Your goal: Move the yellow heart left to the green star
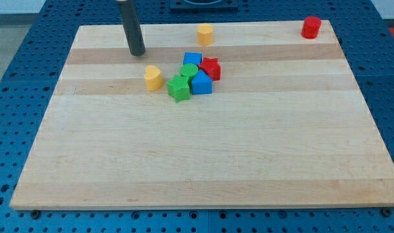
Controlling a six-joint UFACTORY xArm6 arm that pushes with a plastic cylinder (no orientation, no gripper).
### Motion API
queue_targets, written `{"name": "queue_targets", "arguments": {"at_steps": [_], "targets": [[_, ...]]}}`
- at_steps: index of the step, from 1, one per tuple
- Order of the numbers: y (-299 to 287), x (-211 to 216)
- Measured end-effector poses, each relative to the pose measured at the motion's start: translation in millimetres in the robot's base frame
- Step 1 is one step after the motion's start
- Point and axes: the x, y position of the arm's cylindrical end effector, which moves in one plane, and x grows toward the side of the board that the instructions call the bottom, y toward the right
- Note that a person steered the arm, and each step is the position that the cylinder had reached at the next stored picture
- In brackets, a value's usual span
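Note:
The yellow heart (153,77) lies on the wooden board, just left of the green star (178,88), with a small gap between them. The green star sits at the lower left of a tight cluster with a green round block (189,70), a blue block (192,59), a blue block (201,83) and a red star (210,68). My tip (137,52) rests on the board above and slightly left of the yellow heart, not touching it.
A yellow hexagonal block (205,33) stands near the view's top centre. A red cylinder (311,27) stands at the top right corner. The board's edges (61,97) drop to a blue perforated table.

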Motion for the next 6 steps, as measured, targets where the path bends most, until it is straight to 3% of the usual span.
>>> {"name": "queue_targets", "arguments": {"at_steps": [3, 6], "targets": [[61.7, 59.7], [16.3, 54.2]]}}
